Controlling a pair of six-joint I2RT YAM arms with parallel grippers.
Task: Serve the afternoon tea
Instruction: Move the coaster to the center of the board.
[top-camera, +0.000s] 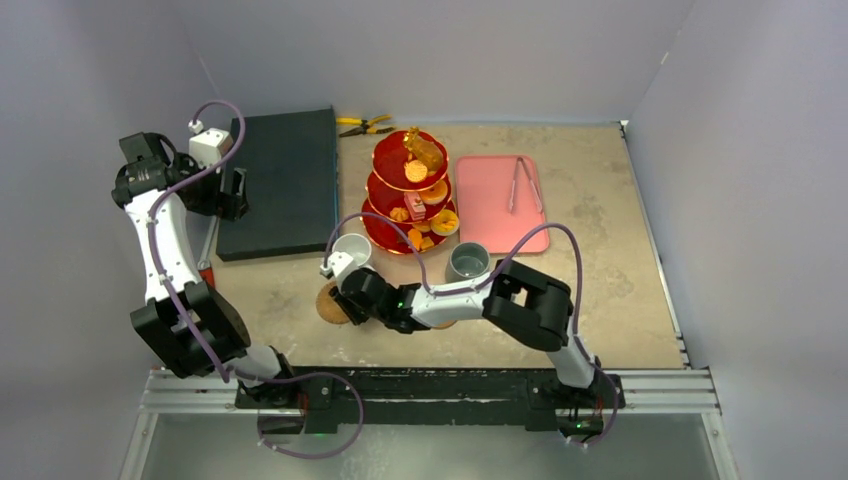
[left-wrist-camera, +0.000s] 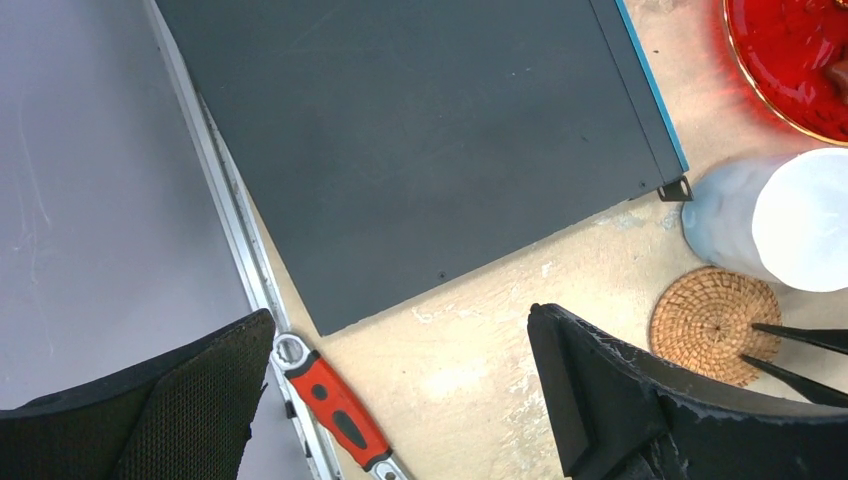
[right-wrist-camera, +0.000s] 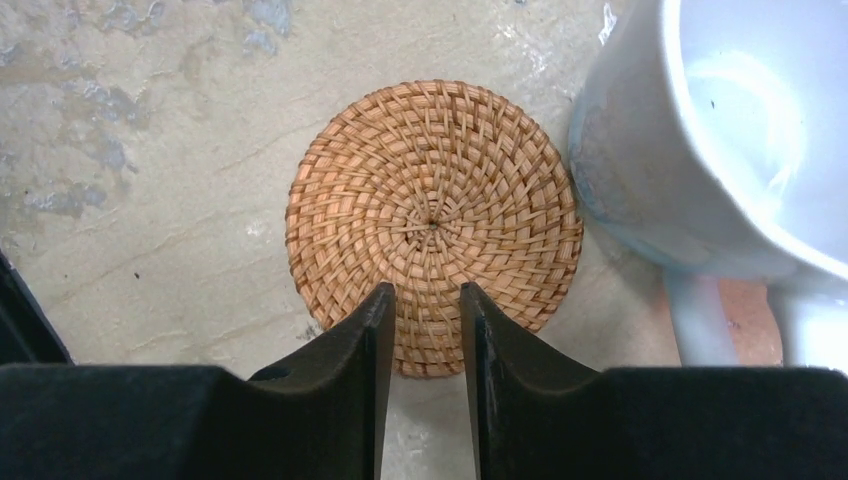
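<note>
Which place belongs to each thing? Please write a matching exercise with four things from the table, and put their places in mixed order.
Things
1. white mug
2. grey mug
3. tongs
4. pliers

Places
A. on the pink tray
B. at the far edge of the table, right of the dark slab
C. beside the woven coaster
D. right of the red stand's lowest tier, by the tray's near corner

Pairs: 1-C, 2-D, 3-A, 4-B

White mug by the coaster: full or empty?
Empty. The right wrist view looks down into the white mug: bare white inside, no liquid.
</note>
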